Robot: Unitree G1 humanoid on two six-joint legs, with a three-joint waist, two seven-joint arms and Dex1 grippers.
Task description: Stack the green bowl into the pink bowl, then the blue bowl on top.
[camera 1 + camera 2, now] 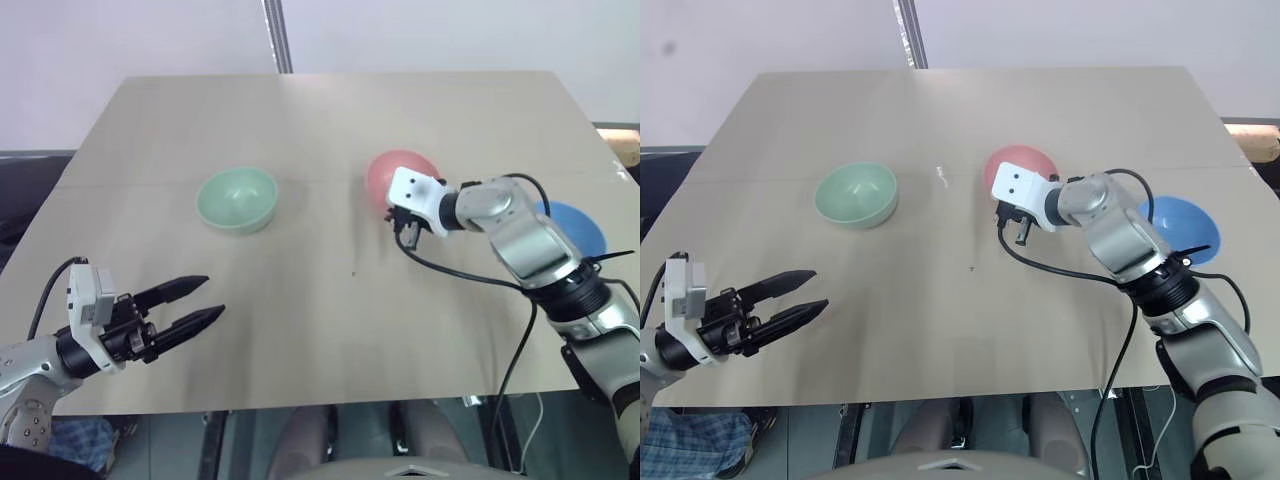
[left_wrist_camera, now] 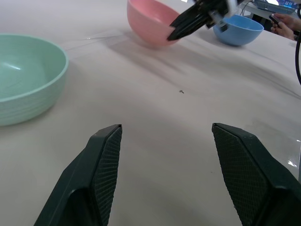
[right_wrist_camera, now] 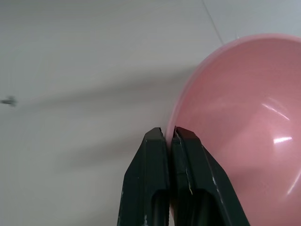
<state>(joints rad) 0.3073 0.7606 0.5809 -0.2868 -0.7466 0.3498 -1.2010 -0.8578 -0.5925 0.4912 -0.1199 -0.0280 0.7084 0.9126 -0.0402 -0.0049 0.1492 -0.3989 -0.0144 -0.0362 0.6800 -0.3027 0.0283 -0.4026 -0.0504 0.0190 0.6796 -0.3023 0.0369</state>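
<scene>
Pinching pink bowl [image 3: 244, 117] rim, right tool [image 3: 170, 134] closed, blue bowl [image 1: 580, 225] half-hidden, left tool [image 1: 205, 300] agape, empty.

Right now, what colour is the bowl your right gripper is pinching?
Salmon pink bowl, clearest in the right wrist view.

Bright, even overhead light. Table [image 1: 300, 330] pale, washed in the wrist views. Soft streaked shadows beside the pink bowl [image 3: 244, 117]; small white glints inside it. Left gripper's fingertips [image 2: 106, 155] sharp, far bowls slightly soft. Eye views bow at edges.
</scene>
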